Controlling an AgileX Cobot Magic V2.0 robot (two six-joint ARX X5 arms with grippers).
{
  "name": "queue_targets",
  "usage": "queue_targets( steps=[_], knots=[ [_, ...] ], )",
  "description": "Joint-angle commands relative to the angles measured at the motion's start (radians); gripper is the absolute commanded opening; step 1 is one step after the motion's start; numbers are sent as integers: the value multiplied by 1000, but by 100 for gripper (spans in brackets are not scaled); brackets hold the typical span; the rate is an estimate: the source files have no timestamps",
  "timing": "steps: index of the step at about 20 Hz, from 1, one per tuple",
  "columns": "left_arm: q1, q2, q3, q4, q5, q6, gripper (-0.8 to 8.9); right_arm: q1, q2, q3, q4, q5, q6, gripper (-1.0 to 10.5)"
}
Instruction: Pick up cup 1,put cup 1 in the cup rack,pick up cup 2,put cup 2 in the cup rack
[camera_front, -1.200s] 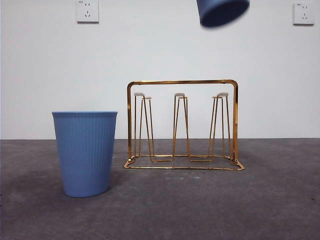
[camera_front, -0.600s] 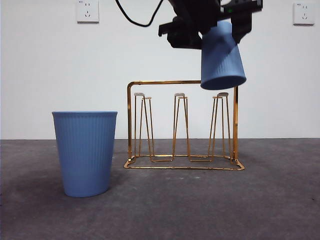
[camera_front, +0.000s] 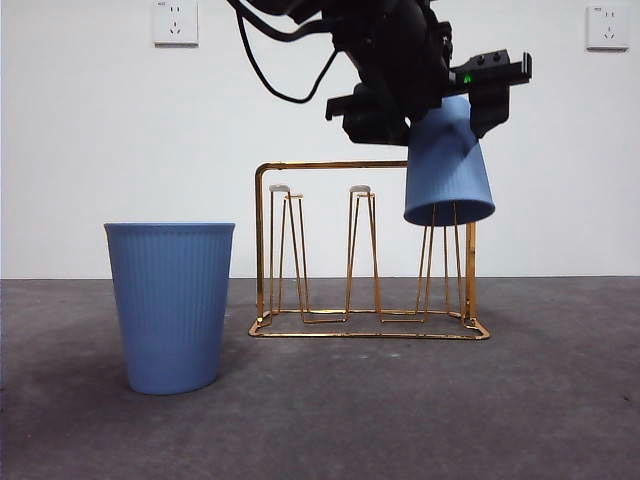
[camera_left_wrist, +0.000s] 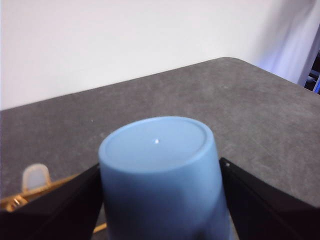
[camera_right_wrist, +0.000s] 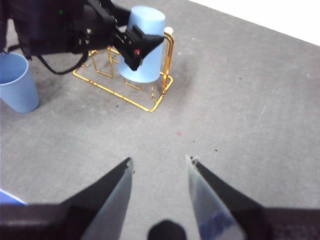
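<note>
Cup 1 (camera_front: 448, 165) is hanging upside down in the left pincer (camera_left_wrist: 160, 200), whose jaws are pressing its ribbed sides, and its rim is just enclosing the pale tip of the end prong of the cup rack (camera_front: 366, 250). Doing this well, I judge, means straightening the slightly tilted cup, keeping the prong centred inside the mouth, and lowering gently before letting go. Cup 2 (camera_front: 170, 305) is standing upright on the surface (camera_front: 400, 410) beside the rack. The right pincer (camera_right_wrist: 159, 192) is waiting well apart, jaws spread and holding nothing.
</note>
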Motion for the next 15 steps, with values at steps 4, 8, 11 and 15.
queue_targets(
  steps=[4,8,11,15],
  knots=[
    [0,50,4,-24,-7,-59,-7,1,-3,-8,10,3,0,188],
    [-8,84,4,-54,-2,-92,-6,1,-3,-8,10,3,-8,187],
    [-16,101,4,-85,-5,-109,-7,1,-3,-8,10,3,-10,187],
    [-16,102,4,-132,-8,-130,-7,1,-3,-8,10,3,-15,187]
  ],
)
